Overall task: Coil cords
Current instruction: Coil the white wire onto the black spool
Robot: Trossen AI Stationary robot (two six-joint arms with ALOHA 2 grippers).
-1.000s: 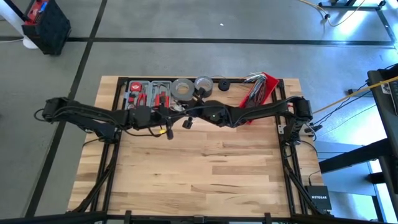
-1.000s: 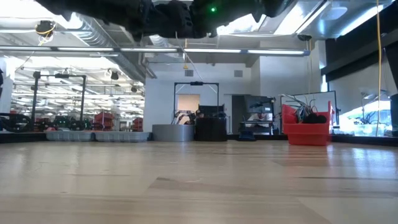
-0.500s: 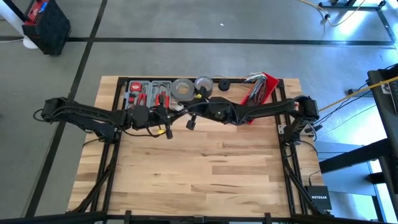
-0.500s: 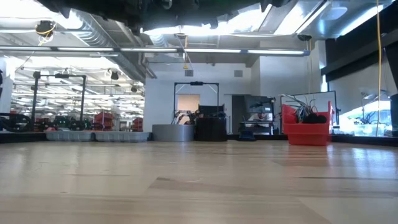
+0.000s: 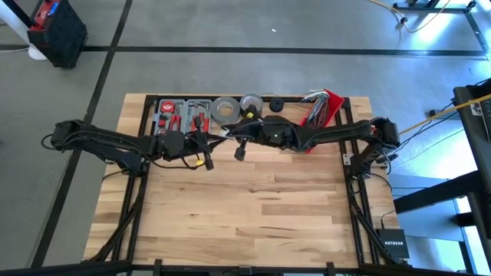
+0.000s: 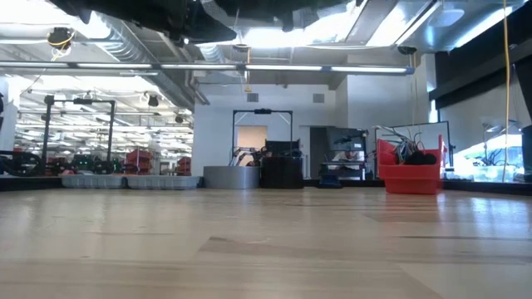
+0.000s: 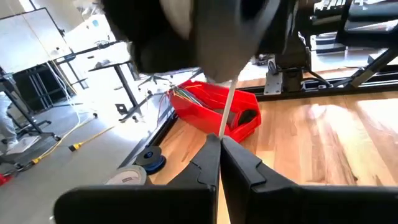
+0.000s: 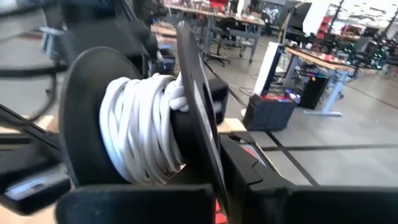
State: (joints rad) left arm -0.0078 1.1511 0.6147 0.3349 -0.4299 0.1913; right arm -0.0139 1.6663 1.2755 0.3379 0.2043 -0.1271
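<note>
Right tool [image 5: 238, 152] clenched on black spool wound with white cord [image 8: 140, 134]; left tool [image 7: 219, 163] clenched on taut cord strand [image 7: 227, 109]; spool at 12 o'clock from left tool, close.

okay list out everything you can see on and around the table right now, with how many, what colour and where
Table: one, light wood; front part bare.
White cord: one, wound many turns on a black spool; a strand runs to the left end effector.
Black spool: one, in front of the right wrist camera.
Red bin: one, back right of table, wires sticking out.
Tool trays: two, grey with red-handled tools, back left.
Tape rolls: two, grey, back centre.
Black round item: one, back edge beside the rolls.
Yellow cable: one, on the floor at right.
Left end effector: shut on the white strand, above the table's back half.
Right end effector: shut, beside the left one.
</note>
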